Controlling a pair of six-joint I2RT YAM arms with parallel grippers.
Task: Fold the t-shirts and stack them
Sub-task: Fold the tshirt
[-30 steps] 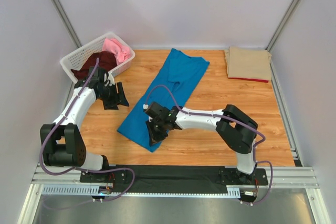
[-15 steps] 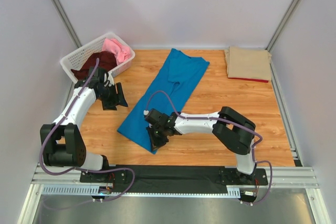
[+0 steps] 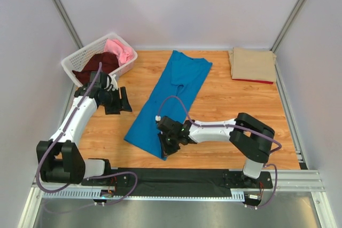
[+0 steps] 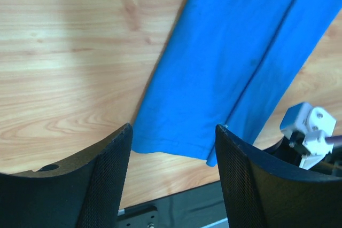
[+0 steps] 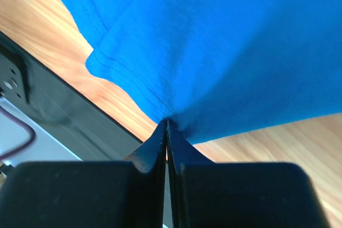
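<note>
The bright blue t-shirt [image 3: 170, 99] lies folded lengthwise in a long strip across the table's middle. My right gripper [image 3: 166, 147] is shut on its near hem corner; the right wrist view shows the jaws pinching the blue cloth [image 5: 214, 46] at the hem. My left gripper [image 3: 122, 101] is open and empty, above bare wood left of the shirt; its wrist view shows the blue hem [image 4: 224, 78] between the fingers. A folded tan shirt [image 3: 252, 63] lies on a red one [image 3: 251, 80] at the back right. Dark maroon [image 3: 95, 65] and pink [image 3: 119, 49] shirts sit in the basket.
The white lattice basket [image 3: 74, 60] stands at the back left corner. The black base rail [image 3: 176, 177] runs along the near edge, close to the right gripper. White enclosure walls surround the wooden table [image 3: 224, 110].
My right gripper has moved toward the near edge and slightly right, dragging the blue shirt's near end with it. My left gripper shifted slightly right.
</note>
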